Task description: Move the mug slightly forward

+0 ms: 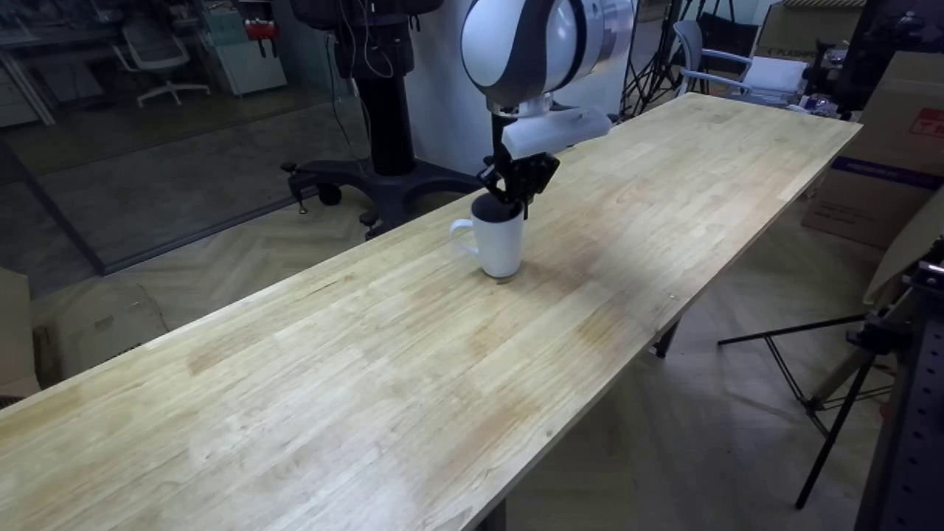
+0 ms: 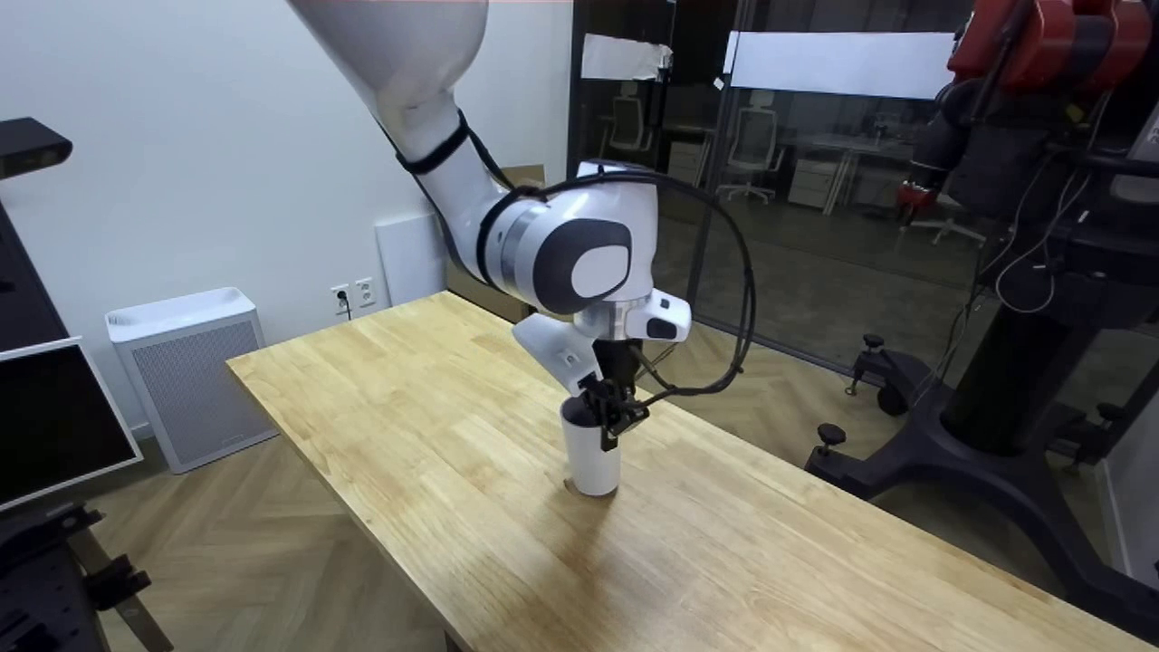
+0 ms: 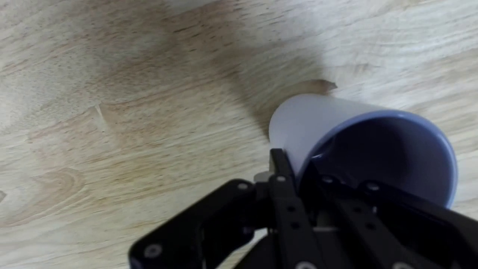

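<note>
Because one of my fingers [image 3: 281,164] sits inside the mug [image 1: 498,247] and its mate outside, I take them to be pinching its wall, likely a steady hold for guiding it. It is upright, on or just above the tabletop [image 1: 413,354]; I can't tell which. Both long edges lie apart from it, leaving room for a short move.

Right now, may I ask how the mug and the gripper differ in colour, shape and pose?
Colour: the mug is white outside and dark bluish inside; the gripper is black.
Shape: the mug is a cylinder with a looped handle; the gripper is jointed, with two fingers.
Pose: the mug's opening faces up; the gripper points down.
Shared: they meet at the rim, where the mug's wall lies between the fingers.
</note>
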Controlling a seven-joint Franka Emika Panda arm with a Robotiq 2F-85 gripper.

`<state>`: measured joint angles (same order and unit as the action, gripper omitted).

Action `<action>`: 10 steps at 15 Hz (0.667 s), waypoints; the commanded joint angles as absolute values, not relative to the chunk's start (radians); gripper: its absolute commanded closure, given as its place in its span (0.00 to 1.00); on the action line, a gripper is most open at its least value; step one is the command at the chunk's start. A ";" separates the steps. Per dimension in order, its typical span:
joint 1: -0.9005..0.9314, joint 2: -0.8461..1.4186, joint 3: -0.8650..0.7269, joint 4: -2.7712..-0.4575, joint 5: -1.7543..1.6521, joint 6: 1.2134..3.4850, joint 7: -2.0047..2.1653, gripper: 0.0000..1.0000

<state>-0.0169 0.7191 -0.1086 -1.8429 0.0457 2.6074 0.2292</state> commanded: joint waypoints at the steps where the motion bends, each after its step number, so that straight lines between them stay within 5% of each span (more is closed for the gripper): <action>1: 0.013 0.770 -0.165 -1.744 0.078 2.549 0.388 0.98; 7: 0.025 0.806 -0.212 -1.662 0.136 2.433 0.608 0.98; 8: 0.027 0.809 -0.217 -1.651 0.147 2.412 0.647 0.89; 9: 0.027 0.811 -0.218 -1.644 0.156 2.394 0.686 0.64; 10: 0.026 0.812 -0.219 -1.636 0.164 2.379 0.727 0.64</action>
